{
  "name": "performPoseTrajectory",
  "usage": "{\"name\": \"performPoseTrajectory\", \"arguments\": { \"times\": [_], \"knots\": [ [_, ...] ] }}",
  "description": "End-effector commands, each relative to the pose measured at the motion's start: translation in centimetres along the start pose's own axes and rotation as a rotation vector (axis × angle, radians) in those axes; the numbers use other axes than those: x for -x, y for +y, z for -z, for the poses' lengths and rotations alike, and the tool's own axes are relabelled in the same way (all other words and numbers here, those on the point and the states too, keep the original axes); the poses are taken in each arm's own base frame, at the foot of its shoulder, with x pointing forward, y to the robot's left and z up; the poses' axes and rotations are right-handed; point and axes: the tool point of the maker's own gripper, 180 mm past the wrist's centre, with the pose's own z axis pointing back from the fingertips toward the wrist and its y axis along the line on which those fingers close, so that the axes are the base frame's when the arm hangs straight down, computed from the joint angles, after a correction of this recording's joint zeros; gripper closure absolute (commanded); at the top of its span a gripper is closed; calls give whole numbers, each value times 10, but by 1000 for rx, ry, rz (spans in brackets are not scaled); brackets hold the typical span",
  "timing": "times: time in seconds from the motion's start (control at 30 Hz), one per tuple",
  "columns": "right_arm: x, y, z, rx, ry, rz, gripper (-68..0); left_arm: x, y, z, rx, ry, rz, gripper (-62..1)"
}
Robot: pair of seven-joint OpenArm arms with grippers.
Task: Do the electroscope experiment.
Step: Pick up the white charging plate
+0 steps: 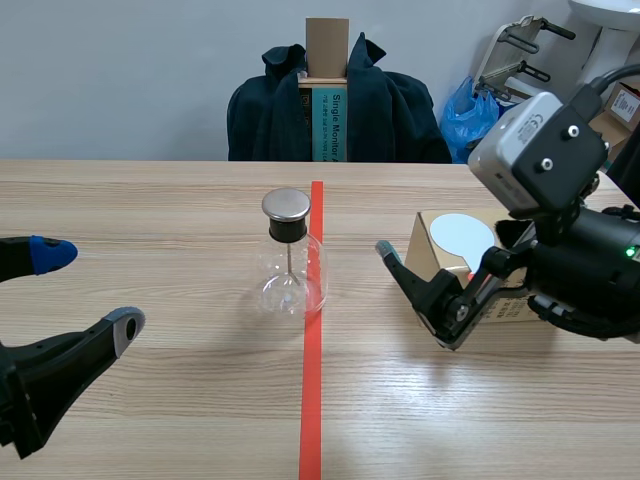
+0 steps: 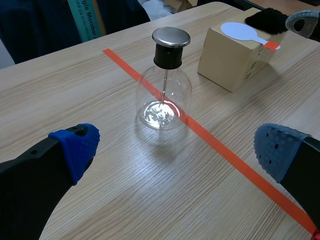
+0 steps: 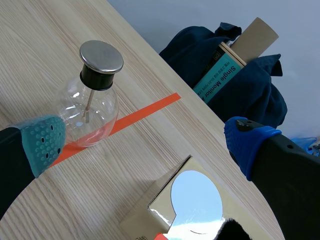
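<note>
Electroscope [image 1: 290, 268] left of box [image 1: 424, 256]; disc [image 1: 462, 237] atop

Flask [image 1: 292, 275] standing alone, wide gap between it and cardboard box [image 1: 427, 242]

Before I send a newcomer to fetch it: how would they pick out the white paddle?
Right of the orange-red tape line that splits the table stands a cardboard box. The paddle lies on its top: a round white disc with a handle, unlike the glass flask standing on the tape.

We see an office-like lab. A tape-marked counter [image 1: 150, 420], a monitor box [image 1: 329, 125] draped with a jacket [image 1: 400, 115], and a blue bag [image 1: 468, 115] suggest it.
</note>
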Motion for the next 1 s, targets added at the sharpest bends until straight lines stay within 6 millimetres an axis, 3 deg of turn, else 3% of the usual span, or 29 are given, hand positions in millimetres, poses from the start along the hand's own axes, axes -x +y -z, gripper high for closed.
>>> {"name": "performPoseTrajectory", "arguments": {
  "times": [0.0,0.33,0.73,0.97],
  "knots": [
    [-4,-13,-1,23,-10,-43,-679,-5,0,1,1,-24,-2,-623],
    [13,-30,-18,32,76,-329,-679,-5,0,1,1,-24,-2,-623],
    [62,-42,-69,103,249,-879,-679,-5,0,1,1,-24,-2,-623],
    [107,-34,-80,63,342,-988,-679,-6,0,1,1,-24,-2,-623]
  ]
}}
